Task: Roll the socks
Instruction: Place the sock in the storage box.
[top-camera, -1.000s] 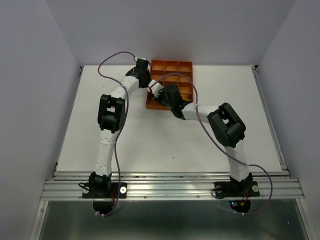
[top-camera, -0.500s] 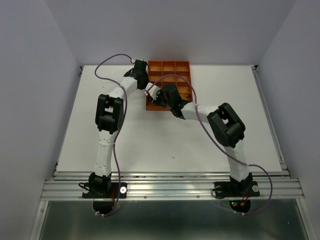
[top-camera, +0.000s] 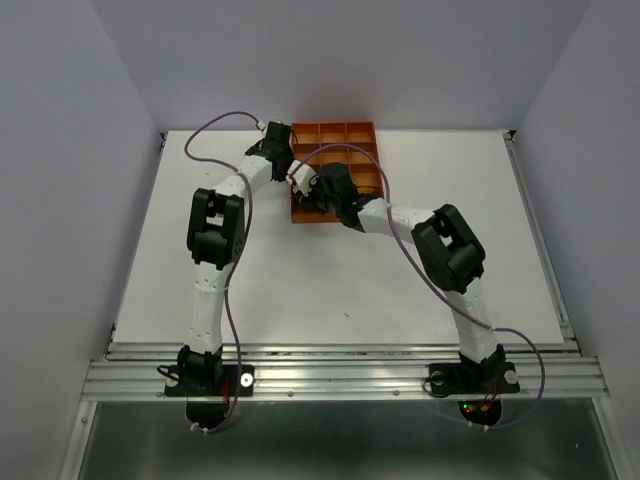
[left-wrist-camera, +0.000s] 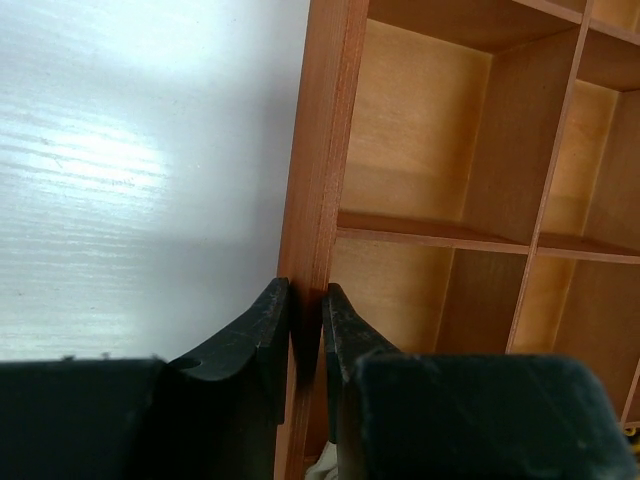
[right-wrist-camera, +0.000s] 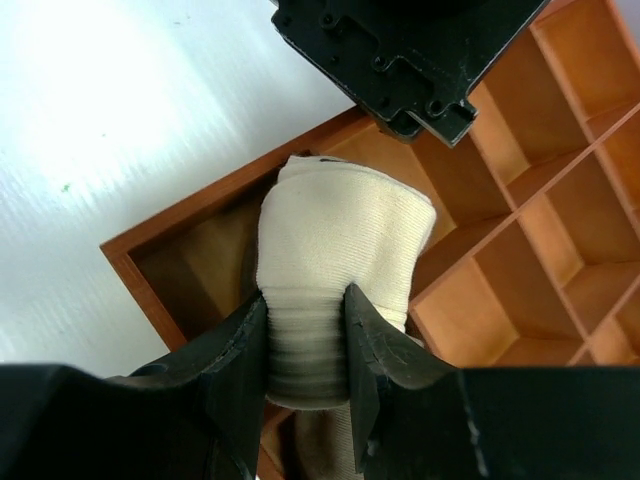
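A rolled cream sock with a ribbed, banded cuff is pinched between the jaws of my right gripper, which is shut on it. It hangs over the near-left corner cell of the orange gridded tray. My left gripper is shut on the tray's left wall, one finger outside and one inside. A scrap of cream fabric peeks out below those fingers. From above, both grippers meet at the tray's left side, the left gripper farther back than the right gripper. Another, darker sock shows in the tray below the held one.
The tray sits at the far middle of the white table, and one of its right-hand cells near the front holds a small yellow item. The left wrist's black housing hangs just beyond the sock. Purple cables loop over both arms.
The tray has slid a little to the left with my left gripper holding its wall. The right gripper and sock followed leftward along with it.
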